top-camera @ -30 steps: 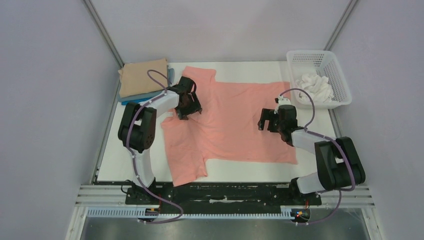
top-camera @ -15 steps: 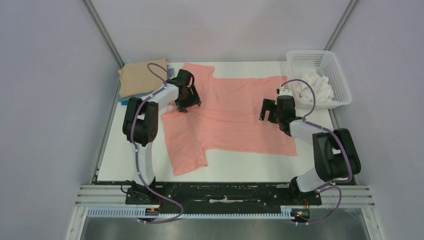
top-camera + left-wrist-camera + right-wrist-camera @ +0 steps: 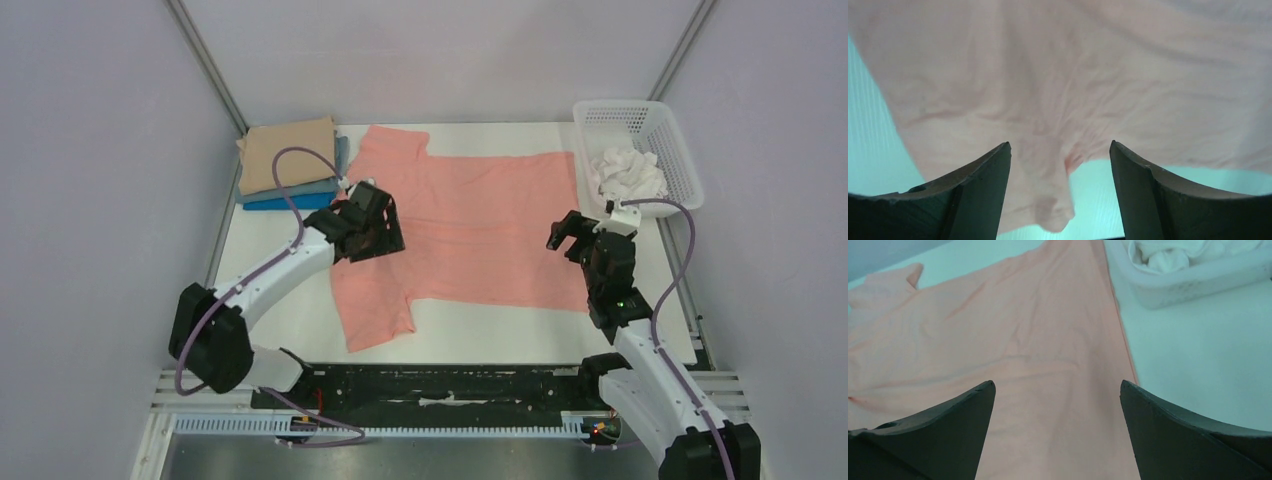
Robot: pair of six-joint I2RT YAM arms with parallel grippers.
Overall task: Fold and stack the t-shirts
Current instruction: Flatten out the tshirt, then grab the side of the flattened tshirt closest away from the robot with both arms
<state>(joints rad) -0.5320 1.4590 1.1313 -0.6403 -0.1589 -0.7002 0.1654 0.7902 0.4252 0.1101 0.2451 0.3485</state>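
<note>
The left gripper (image 3: 372,222) hangs with its jaws spread and nothing between them, over the shoulder end of the salmon-pink t-shirt (image 3: 480,230). From the top view, this soft, matte shirt lies flat on the white table (image 3: 250,300), sleeves to the left and hem to the right. The right gripper (image 3: 572,232) is also wide apart and empty, at the hem. A folded stack sits at the far left corner: a tan shirt (image 3: 285,155) over a grey-blue shirt (image 3: 305,187) and a bright blue shirt (image 3: 285,203). A white mesh basket (image 3: 640,112) holds crumpled white cloth (image 3: 628,172).

The left wrist view shows dark wedge-shaped fingers (image 3: 980,192) above wrinkled pink fabric with a small puckered fold.

The right wrist view shows smooth fabric and the straight hem edge near the basket.
</note>
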